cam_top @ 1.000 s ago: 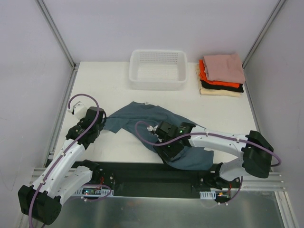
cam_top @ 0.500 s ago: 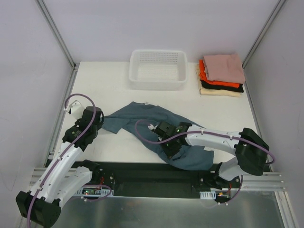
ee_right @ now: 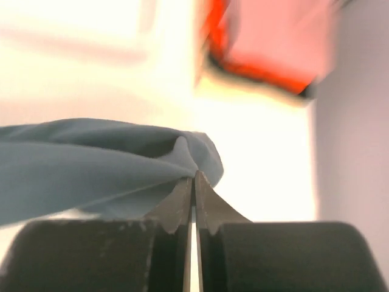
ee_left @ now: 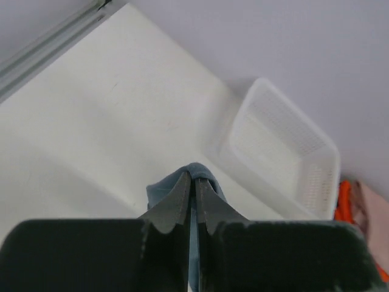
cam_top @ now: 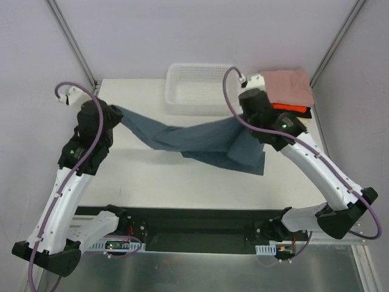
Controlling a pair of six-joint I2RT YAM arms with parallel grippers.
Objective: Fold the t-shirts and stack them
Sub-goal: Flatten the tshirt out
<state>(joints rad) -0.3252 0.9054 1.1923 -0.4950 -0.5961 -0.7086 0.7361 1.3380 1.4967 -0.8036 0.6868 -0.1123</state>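
Note:
The slate blue-grey t-shirt (cam_top: 194, 139) hangs stretched and twisted between my two grippers, raised above the table. My left gripper (cam_top: 114, 114) is shut on its left end; the left wrist view shows a fold of the t-shirt (ee_left: 196, 172) pinched at the jaw tips. My right gripper (cam_top: 243, 117) is shut on the right end, with the t-shirt (ee_right: 109, 159) bunched at its jaws (ee_right: 194, 176). A loose part droops toward the table at the lower right. The folded stack (cam_top: 285, 92), pink on top over orange-red, black and cream, sits at the back right, partly hidden behind my right arm.
A white mesh basket (cam_top: 202, 89) stands at the back centre, just behind the stretched shirt. Metal frame posts and pale walls close in the table on both sides. The black base rail (cam_top: 194, 228) runs along the near edge.
Both arms have risen and swung outward and back, lifting the blue-grey shirt off the table and pulling it taut. The right gripper, open a second ago, closed on the cloth.

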